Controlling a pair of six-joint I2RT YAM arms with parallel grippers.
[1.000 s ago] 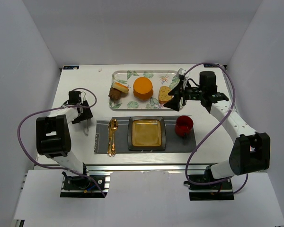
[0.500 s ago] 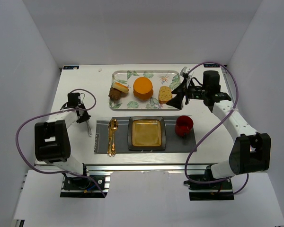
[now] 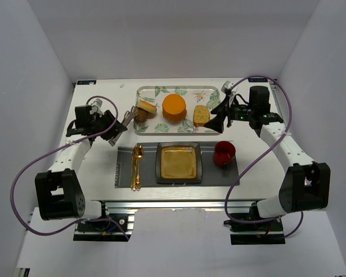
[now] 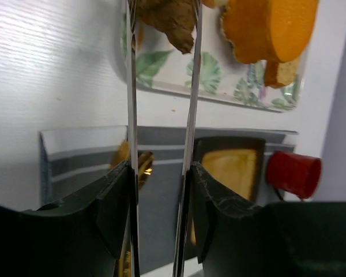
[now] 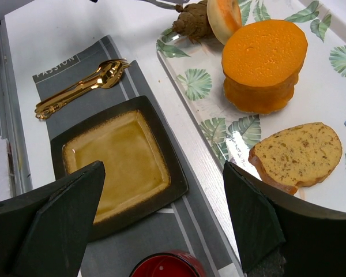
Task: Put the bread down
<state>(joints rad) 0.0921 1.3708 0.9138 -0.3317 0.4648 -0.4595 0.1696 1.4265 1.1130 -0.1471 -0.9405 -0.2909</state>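
A leaf-patterned tray (image 3: 155, 128) sits at the far middle of the table (image 3: 98, 173) and holds four things. At its left end is a brown knobbly lump (image 3: 140, 114) with a pale bun-like piece (image 3: 147, 107) touching it. A thick orange round (image 3: 174, 107) is in the middle, and the bread (image 3: 201, 115), a seeded slice, is at the right end, apart from the round.

Nearer the arms, a dark placemat (image 3: 219, 173) carries gold cutlery (image 3: 136, 167) on its left and a red cup (image 3: 224, 153) on its right. Between them is a dark square plate (image 3: 160, 162) with a glossy amber centre.

The left end effector (image 4: 160, 167) is clenched on thin metal tongs (image 4: 131, 86), one blade lying against each finger. The blades stand apart and reach the tray's left end, with the tip of the brown lump between them.

The right end effector (image 5: 163, 165) is released, its fingers spread wide and grasping nothing. It hangs over the tray's near right edge, with the bread just beside its right finger.
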